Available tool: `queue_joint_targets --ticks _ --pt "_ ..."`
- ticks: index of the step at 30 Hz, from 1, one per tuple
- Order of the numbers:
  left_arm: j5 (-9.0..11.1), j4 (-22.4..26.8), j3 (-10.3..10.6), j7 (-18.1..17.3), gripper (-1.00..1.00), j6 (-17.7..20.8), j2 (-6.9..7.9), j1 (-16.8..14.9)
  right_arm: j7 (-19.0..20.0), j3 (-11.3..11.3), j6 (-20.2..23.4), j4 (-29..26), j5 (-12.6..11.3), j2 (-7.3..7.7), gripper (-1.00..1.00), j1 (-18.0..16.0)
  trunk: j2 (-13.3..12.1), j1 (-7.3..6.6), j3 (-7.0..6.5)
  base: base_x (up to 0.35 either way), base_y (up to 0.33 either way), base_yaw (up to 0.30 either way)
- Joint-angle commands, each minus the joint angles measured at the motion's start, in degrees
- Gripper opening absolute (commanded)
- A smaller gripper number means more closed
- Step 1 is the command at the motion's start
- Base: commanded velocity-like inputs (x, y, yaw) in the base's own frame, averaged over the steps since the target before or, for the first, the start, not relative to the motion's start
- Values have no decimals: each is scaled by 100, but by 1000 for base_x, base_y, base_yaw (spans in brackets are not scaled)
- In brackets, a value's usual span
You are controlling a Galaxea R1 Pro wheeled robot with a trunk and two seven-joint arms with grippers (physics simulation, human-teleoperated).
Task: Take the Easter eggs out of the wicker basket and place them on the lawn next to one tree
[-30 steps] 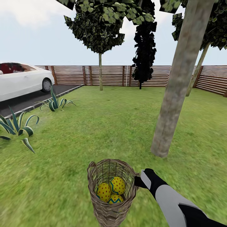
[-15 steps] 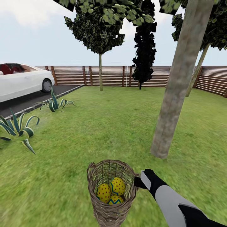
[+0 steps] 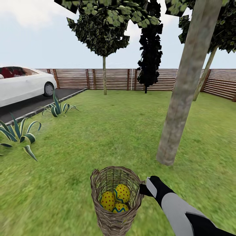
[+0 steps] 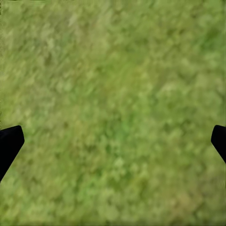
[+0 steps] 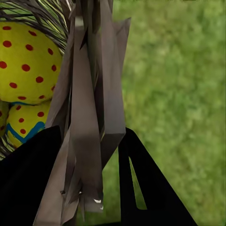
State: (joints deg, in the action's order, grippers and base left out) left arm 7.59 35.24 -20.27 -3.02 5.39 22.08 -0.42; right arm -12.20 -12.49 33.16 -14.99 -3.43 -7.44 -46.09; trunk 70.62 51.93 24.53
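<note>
- The wicker basket is hanging low in the head view, lifted clear of the lawn, with the three Easter eggs lying together in its bottom.
- Two of the eggs are showing yellow with red dots; the one below them is carrying a blue zigzag band.
- The right claw is pinching the basket's rim on the side nearest the tree; in the right wrist view its dark fingers are sitting closed on either side of the woven rim, with a dotted egg just inside.
- The tree, thick-trunked and grey-brown, is standing near the basket, ahead and to the right, its base meeting the grass.
- The left claw is hanging over bare grass, spread wide and holding nothing.
- Farther off, a slatted fence is closing the garden, a white car is sitting on the drive to the left, and spiky plants are edging the lawn.
</note>
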Motion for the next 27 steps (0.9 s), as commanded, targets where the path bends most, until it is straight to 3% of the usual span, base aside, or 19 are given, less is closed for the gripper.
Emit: queue_joint_targets --ticks 1,27 --pt "54 9 -20 -32 100 41 -2 -2 -37 -26 15 -13 -79 -4 -100 -3 -37 -23 -12 0 0 0" --pt "41 9 -20 -39 100 39 -2 -2 -37 -26 15 -13 -79 -34 -100 3 -1080 -594 -479 0 0 0"
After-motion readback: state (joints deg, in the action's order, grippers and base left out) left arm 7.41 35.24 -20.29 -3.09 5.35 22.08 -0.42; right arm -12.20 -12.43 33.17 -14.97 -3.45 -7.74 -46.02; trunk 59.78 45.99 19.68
